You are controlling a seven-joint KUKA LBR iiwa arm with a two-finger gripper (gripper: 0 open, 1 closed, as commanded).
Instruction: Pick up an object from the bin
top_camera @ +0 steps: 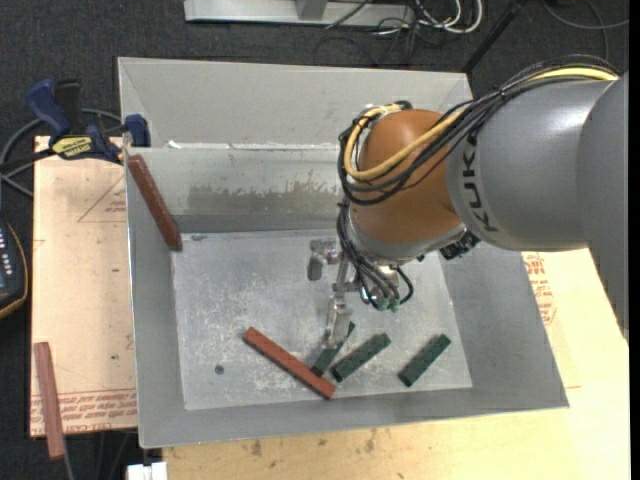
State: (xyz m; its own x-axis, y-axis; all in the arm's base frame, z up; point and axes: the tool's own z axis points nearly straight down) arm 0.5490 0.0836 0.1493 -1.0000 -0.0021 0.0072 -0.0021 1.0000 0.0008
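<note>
arm (pixel 560 168): grey | KUKA lettering (pixel 472 196): black | wrist cover (pixel 405 183): orange dome | cables (pixel 400 156): yellow, black

The arm (pixel 540 168) reads "KUKA" (last letters seemingly cut off).

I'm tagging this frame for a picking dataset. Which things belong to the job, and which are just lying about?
In the job: gripper, low over the floor; dark green bar beneath it; grey bin.
Lying about: red-brown bar on the floor; second green bar; third green bar, rightmost in view; red-brown bar leaning on the left wall.
</note>
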